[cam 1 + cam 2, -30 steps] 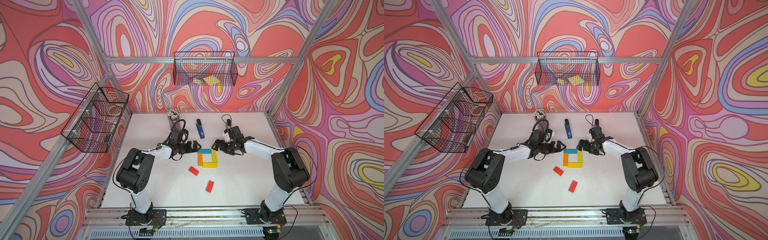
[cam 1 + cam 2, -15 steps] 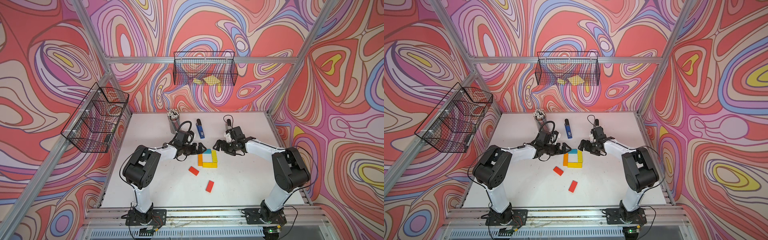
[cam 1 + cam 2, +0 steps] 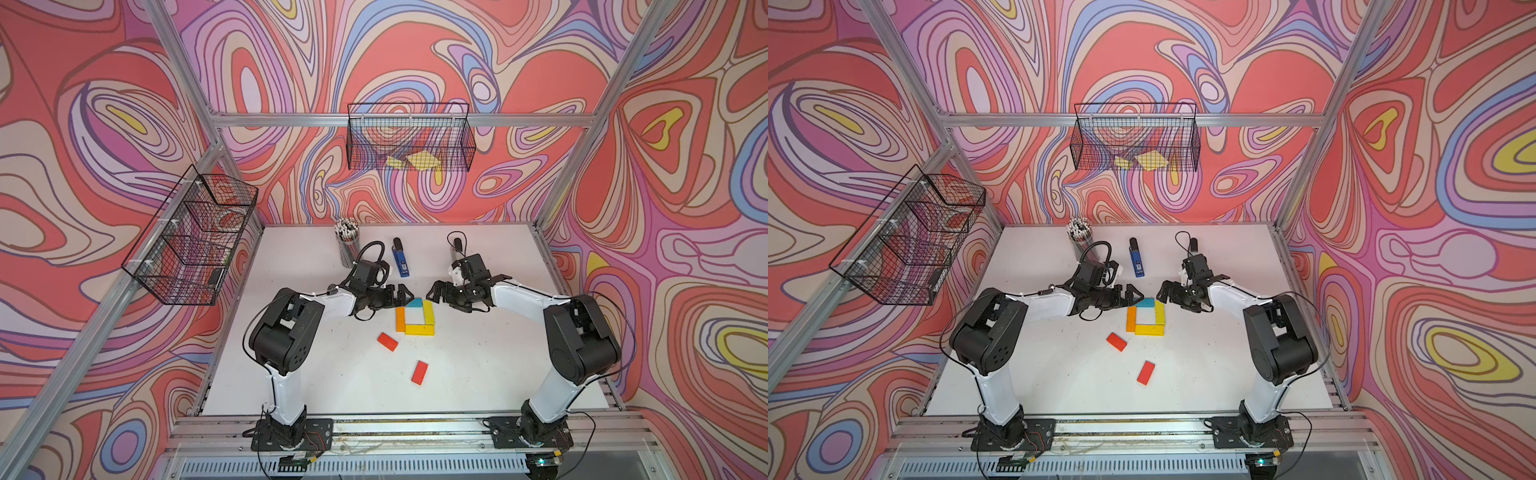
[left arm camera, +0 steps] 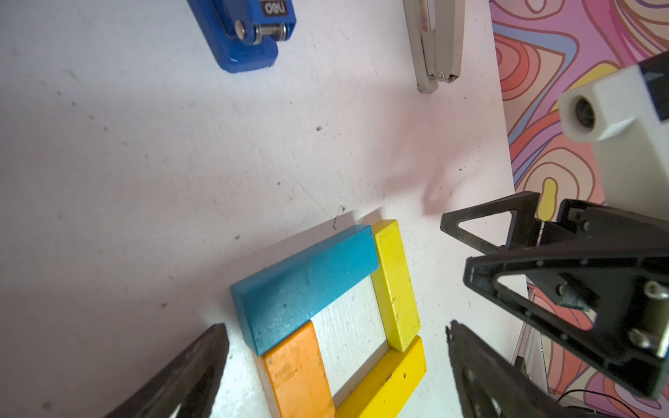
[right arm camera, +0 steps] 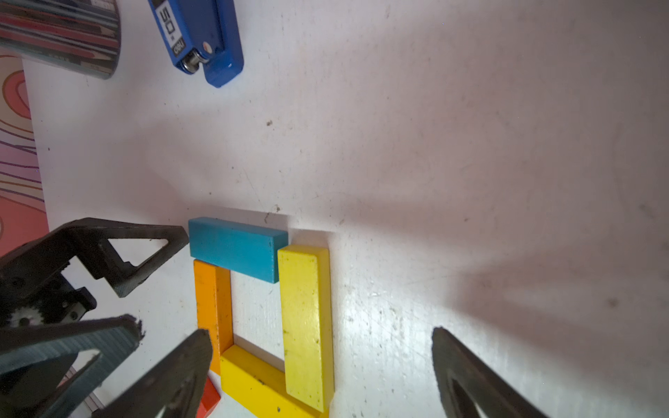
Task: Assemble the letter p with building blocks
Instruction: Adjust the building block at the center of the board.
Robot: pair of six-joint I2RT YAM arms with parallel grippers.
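Left wrist: blue blk (image 4: 304,286) against orange (image 4: 297,372)

Heads up: your light blue block (image 4: 304,282) and orange block (image 4: 295,372) look like matt painted wood, paint scuffed. Table (image 4: 144,163): matt white, scratched, speckled. Blue stapler (image 4: 242,47): glossy plastic, metal pin. Wire basket (image 3: 365,141): black metal.

On the table (image 3: 498,374), four blocks lie joined as a square ring (image 3: 419,329), with the left gripper (image 3: 405,296) just left of it and the right gripper (image 3: 432,293) just right. A spare block (image 3: 387,341) lies just before the ring, a second block (image 3: 419,372) nearer the front; a stapler (image 3: 400,258) and pencil cup (image 3: 348,245) sit behind.
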